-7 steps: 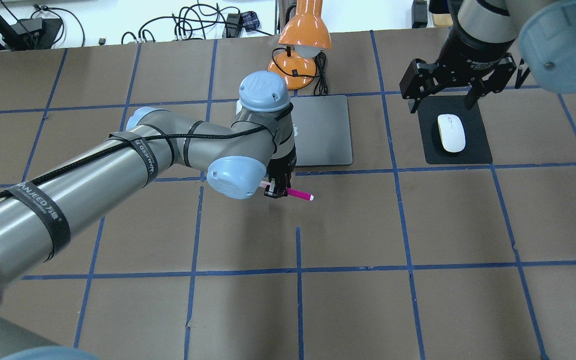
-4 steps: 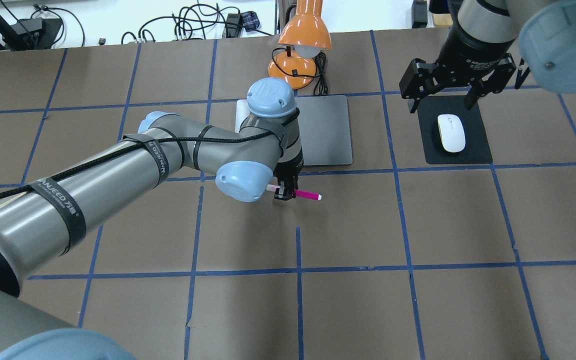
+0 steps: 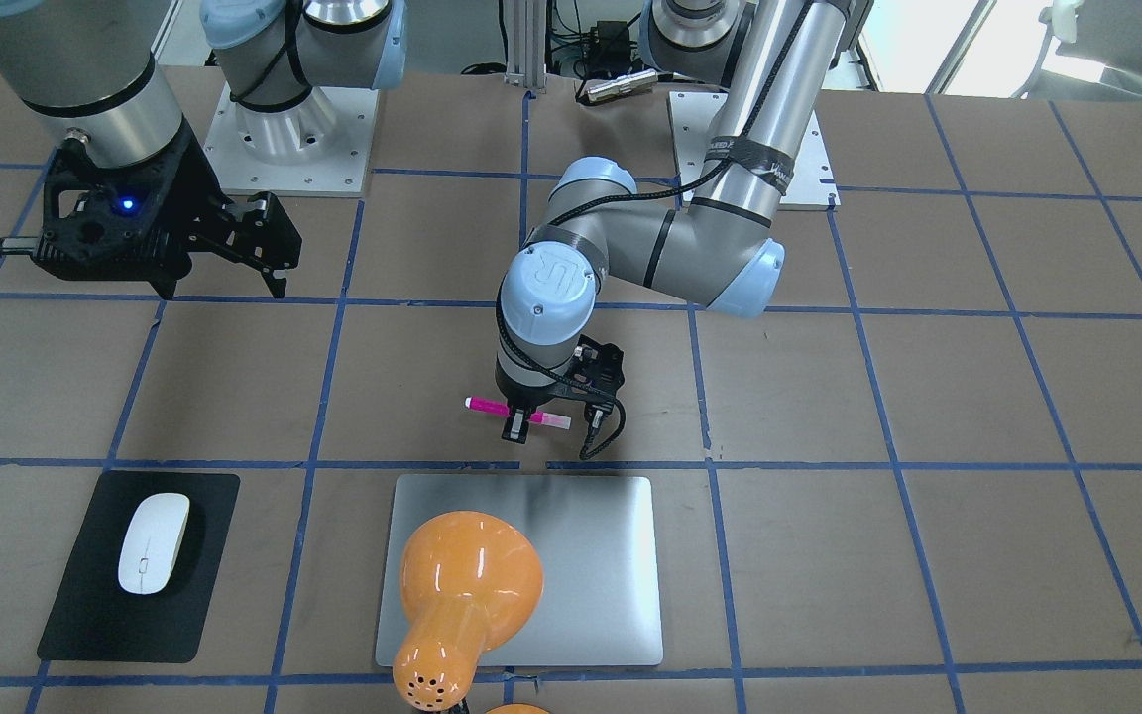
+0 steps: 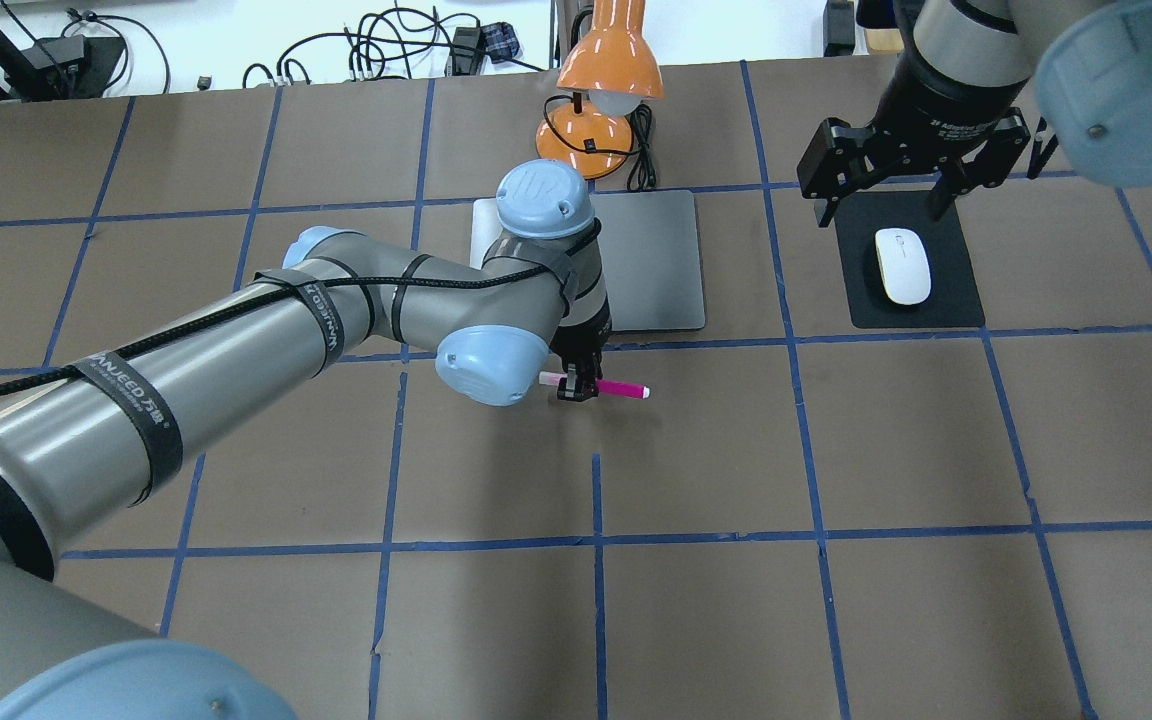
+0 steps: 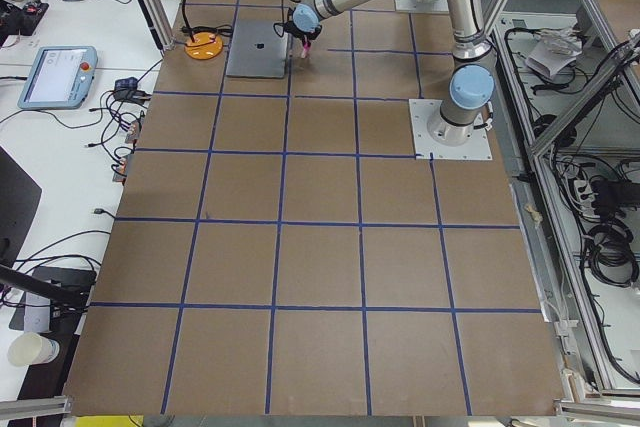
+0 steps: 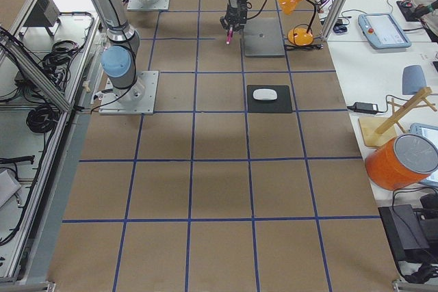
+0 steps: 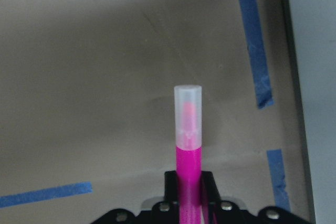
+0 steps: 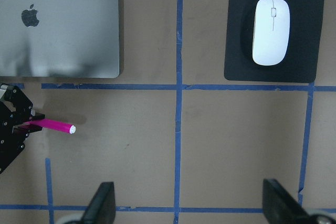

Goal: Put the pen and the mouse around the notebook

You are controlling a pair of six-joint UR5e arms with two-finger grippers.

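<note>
- Your left gripper (image 4: 577, 388) is clamped on the pen (image 4: 618, 389) near its middle. The pen lies level in the centre of the overhead view, pale cap to the left and pink end to the right.
- The notebook (image 4: 651, 260) lies flat just above the pen in that view, with the orange lamp (image 4: 608, 70) at its top edge. The pen runs along the notebook's lower edge, near it but apart.
- You cannot tell from these views whether the pen rests on the table or hangs just over it. It is not released.
- The mouse (image 4: 903, 266) sits on the black mat (image 4: 951, 305) in the upper right, well apart from the notebook.
- Your right gripper (image 4: 884, 212) hangs above the mat's top end, jaws spread wide and empty.
- By my reading the pen's half is nearly done, with only the letting go left. The mouse's half looks not yet begun.
</note>
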